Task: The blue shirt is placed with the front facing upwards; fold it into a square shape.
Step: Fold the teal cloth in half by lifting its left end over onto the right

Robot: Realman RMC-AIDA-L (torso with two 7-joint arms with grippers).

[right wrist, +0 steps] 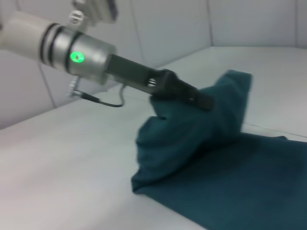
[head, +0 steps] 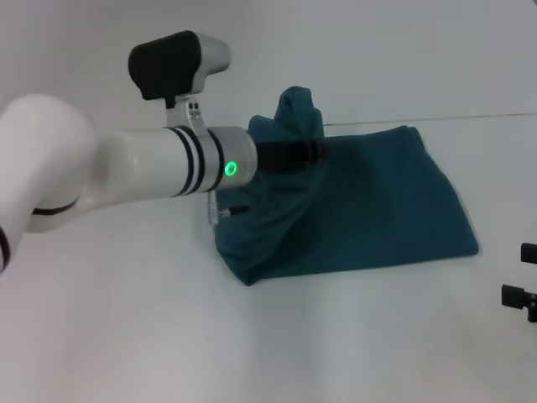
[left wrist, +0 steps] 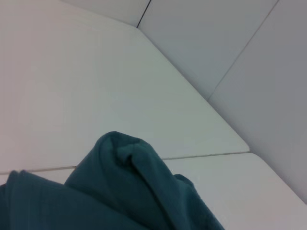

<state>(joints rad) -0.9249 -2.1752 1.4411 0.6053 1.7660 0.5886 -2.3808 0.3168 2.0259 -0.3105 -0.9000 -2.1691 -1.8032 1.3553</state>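
The left arm [head: 126, 168] reaches in from the nine o'clock side of the head view, its white forearm crossing toward the centre, a green light [head: 230, 168] glowing on the wrist ring. Its left gripper [head: 315, 149] is clenched on a fold of the blue shirt [head: 369, 210], holding a bunch of cloth lifted off the table [head: 168, 336]. The raised cloth peaks toward twelve o'clock from the gripper, and the fabric drapes down from it to the rest of the garment.

In the right wrist view the dark body of that gripper [right wrist: 204, 100] lies across the near side of the lifted bunch [right wrist: 192, 134], with its tip in view against the cloth. A thin black cable [right wrist: 103, 101] loops under the wrist.

The left wrist view shows only the raised hump of the shirt [left wrist: 124, 187] against the white table [left wrist: 96, 86] and wall panels [left wrist: 240, 43].

The rest of the shirt lies flat on the table, spreading from the centre toward three o'clock as a broad, roughly four-sided shape. No lettering shows on the visible surface.

At four o'clock, at the very edge of the head view, a bit of the right gripper [head: 526, 294] pokes in, well apart from the shirt; it is open.
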